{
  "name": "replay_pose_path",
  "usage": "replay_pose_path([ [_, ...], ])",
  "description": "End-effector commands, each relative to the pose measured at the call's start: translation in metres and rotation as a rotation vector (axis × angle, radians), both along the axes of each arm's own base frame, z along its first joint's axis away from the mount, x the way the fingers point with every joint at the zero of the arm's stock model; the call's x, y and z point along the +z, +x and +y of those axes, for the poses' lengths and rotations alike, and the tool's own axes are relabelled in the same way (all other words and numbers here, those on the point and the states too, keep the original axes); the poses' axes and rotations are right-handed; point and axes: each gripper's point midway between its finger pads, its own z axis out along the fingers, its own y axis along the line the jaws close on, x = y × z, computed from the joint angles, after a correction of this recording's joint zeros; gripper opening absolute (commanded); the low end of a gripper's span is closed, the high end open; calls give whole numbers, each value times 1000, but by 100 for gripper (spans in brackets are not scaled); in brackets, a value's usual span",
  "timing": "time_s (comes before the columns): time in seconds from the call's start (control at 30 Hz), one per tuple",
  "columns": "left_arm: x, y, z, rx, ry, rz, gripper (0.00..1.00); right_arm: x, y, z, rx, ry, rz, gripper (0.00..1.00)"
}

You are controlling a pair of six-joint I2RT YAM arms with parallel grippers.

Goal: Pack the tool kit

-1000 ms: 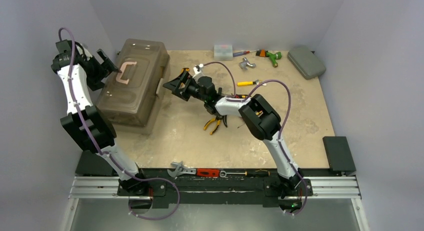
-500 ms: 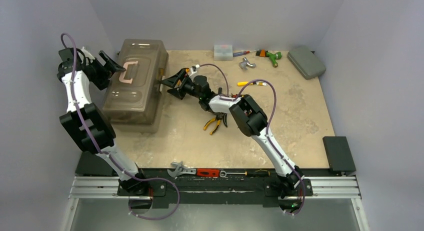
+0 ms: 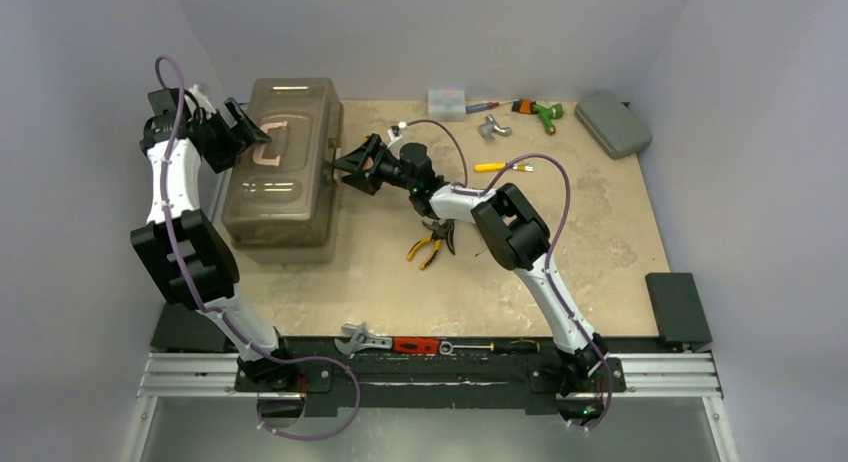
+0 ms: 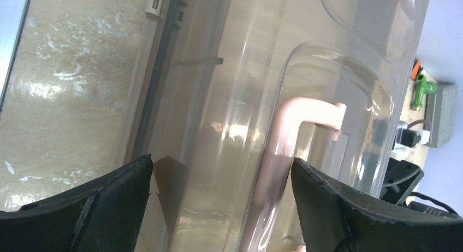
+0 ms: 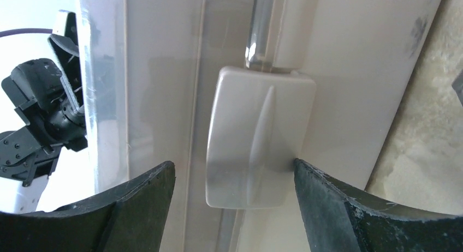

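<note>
Two hand tools lie along the near edge of the table (image 3: 600, 242): a red-handled wrench (image 3: 412, 345) and a slim screwdriver (image 3: 495, 345). Further in, yellow-handled pliers (image 3: 428, 248) rest beside the right arm. The toolbox (image 3: 285, 197) stands at the far left of the table, lid down, pink handle (image 3: 270, 144) flat on top.

Right gripper (image 5: 235, 170): at the box's right wall, jaws apart on either side of the tan latch (image 5: 256, 137). One finger touches the latch edge and the other stands clear; nothing is clamped.

Left gripper (image 4: 221, 165): over the lid near the handle, jaws wide apart, holding nothing.

Far edge: yellow screwdriver (image 3: 492, 166), small clear box (image 3: 447, 103), green tool (image 3: 545, 113), grey case (image 3: 613, 124).
</note>
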Motion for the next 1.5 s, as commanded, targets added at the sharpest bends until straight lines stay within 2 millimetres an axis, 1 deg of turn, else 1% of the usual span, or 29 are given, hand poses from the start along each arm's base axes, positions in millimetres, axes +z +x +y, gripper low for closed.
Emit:
replay_pose_path([
  [0.0,-30,-55,-91,-180,-219,249,90,59,-53,15,162,108,-97,80],
  [0.03,-32,-58,-93,-188,-220,255,90,58,-56,15,172,104,-95,81],
  [0.13,-36,-63,-102,-224,-225,273,90,63,-63,11,186,119,-99,82],
  [0.3,-39,-71,-124,-324,-213,308,90,67,-76,1,200,128,-100,80],
  [0.37,-37,-75,-131,-345,-213,313,89,68,-81,-5,189,113,-106,80],
  [0.4,-34,-77,-135,-356,-216,309,89,63,-83,-10,177,95,-105,81],
  [0.5,-28,-82,-146,-364,-214,282,89,63,-91,-23,155,77,-123,82],
  [0.6,-26,-88,-163,-369,-217,255,89,61,-92,-37,133,74,-126,82],
  [0.63,-27,-91,-171,-378,-221,251,89,59,-91,-42,125,78,-123,82],
  [0.77,-31,-101,-199,-394,-234,224,88,51,-86,-71,66,70,-99,82],
  [0.8,-31,-103,-203,-397,-241,221,88,50,-85,-80,46,67,-97,83],
  [0.83,-32,-108,-215,-419,-246,222,88,47,-85,-88,28,61,-94,83],
  [0.9,-32,-114,-229,-433,-256,220,88,44,-81,-107,-14,50,-98,84],
  [1.0,-28,-122,-247,-451,-281,195,88,44,-76,-134,-62,44,-104,84],
  [1.07,-22,-125,-256,-459,-302,170,88,46,-73,-151,-86,35,-116,84],
  [1.13,-13,-126,-260,-456,-304,147,88,46,-71,-164,-104,16,-127,85],
  [1.2,-2,-126,-258,-443,-292,115,88,46,-68,-173,-112,-5,-134,86],
  [1.33,12,-119,-245,-412,-190,99,89,48,-67,-186,-116,-16,-138,87],
  [1.4,11,-113,-237,-397,-128,116,89,48,-66,-192,-114,-21,-134,88],
  [1.47,5,-107,-230,-386,-76,146,90,48,-65,-198,-121,-29,-134,88],
])
